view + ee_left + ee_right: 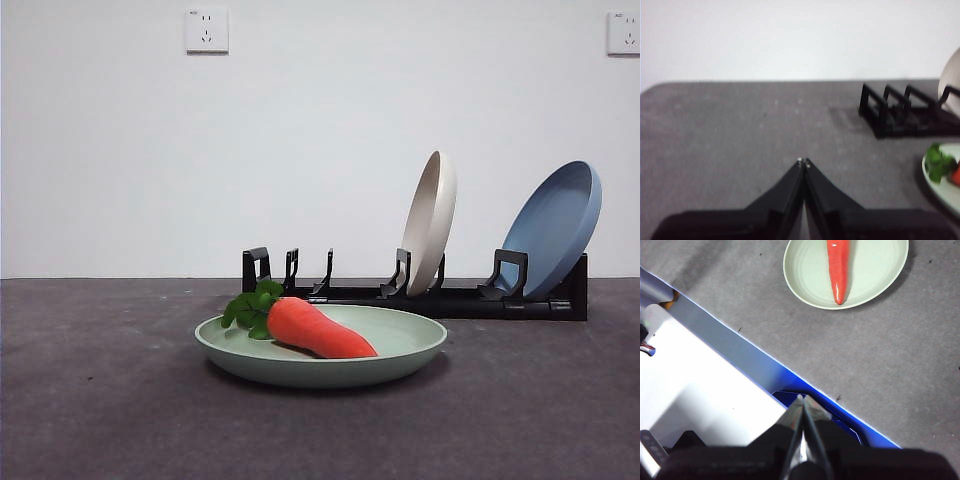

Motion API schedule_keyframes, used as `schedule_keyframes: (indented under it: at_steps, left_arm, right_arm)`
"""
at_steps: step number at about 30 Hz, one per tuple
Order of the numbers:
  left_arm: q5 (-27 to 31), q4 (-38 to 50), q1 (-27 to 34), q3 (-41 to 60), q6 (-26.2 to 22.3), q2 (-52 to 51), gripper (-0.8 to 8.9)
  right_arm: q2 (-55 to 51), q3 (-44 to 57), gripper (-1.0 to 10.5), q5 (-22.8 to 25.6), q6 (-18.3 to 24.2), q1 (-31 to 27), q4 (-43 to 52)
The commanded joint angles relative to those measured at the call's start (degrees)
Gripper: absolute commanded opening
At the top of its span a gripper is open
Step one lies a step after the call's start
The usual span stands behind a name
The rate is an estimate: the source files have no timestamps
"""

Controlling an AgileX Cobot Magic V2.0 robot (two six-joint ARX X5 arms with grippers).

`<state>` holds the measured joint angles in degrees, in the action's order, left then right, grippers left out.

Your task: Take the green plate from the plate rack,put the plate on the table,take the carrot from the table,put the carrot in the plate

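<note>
Front view: you see the carrot (318, 329) lying in the green plate (400, 352), the plate rack (440, 297) at its 1 o'clock. Both grippers' jaws are together, held clear; a careless sweep could bump the plate.

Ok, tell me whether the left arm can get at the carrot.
Probably yes: the left gripper, shut, hovers over bare table, and the carrot lies uncovered in the green plate.

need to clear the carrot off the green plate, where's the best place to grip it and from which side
Probably the thick orange middle of the carrot, from straight above. It lies flat in the green plate, whose raised rim hinders a low side approach. Set the tool's jaws across its width; the leaves are soft and the tip too thin.
</note>
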<state>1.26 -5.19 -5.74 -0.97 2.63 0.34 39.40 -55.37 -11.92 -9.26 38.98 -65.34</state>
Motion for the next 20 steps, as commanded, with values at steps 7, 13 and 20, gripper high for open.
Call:
schedule_keyframes:
  at_steps: [7,13,20]
  left_arm:
    - [-0.98,-5.70,0.22,0.79,0.37,-0.22,-0.03]
    - [-1.40,-5.29,0.22,0.79,0.39,-0.22,-0.03]
    - [-1.40,-5.29,0.22,0.79,0.42,-0.22,-0.03]
  right_arm:
    - [-0.09,0.33,0.0,0.11,-0.33,0.13,0.15]
    - [-0.09,0.33,0.0,0.11,-0.33,0.13,0.17]
    - [-0.09,0.33,0.0,0.09,-0.33,0.13,0.15]
